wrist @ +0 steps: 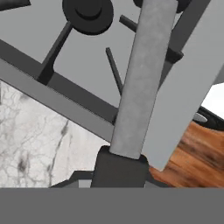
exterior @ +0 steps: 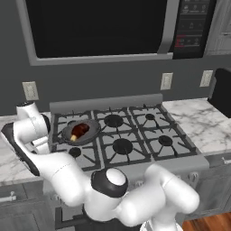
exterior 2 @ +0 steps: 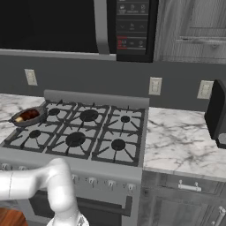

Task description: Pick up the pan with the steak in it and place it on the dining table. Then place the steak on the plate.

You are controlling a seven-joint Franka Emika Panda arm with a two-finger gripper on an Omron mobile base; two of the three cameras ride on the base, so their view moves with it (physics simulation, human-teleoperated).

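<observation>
Found the pan [exterior: 80,131] held in the air above the left side of the stove [exterior: 135,135], left of centre in the left base view and at the far left edge of the right base view, with the steak [exterior: 79,130] lying loose inside. Saw the gripper [wrist: 120,164] at the bottom of the hand view, apparently clenched on the handle [wrist: 140,78], a straight grey bar running up the middle of the frame from the dark fingertips. Judged the pan rigid, moderately heavy and nose-heavy when held this far out on the handle, so likely to droop or twist in a smooth two-finger grip. Judged the steak small, soft and free to slide, hence a need to keep the pan level. Noted raised black grates [wrist: 113,70] and a burner cap [wrist: 87,15] beneath the handle, likely to catch the pan base unless kept raised. Noted marble counter [wrist: 39,140] at lower left of the hand view, wood floor [wrist: 188,153] at lower right, and a microwave [exterior: 99,27] overhanging at the top of the left base view, limiting lift height.
</observation>
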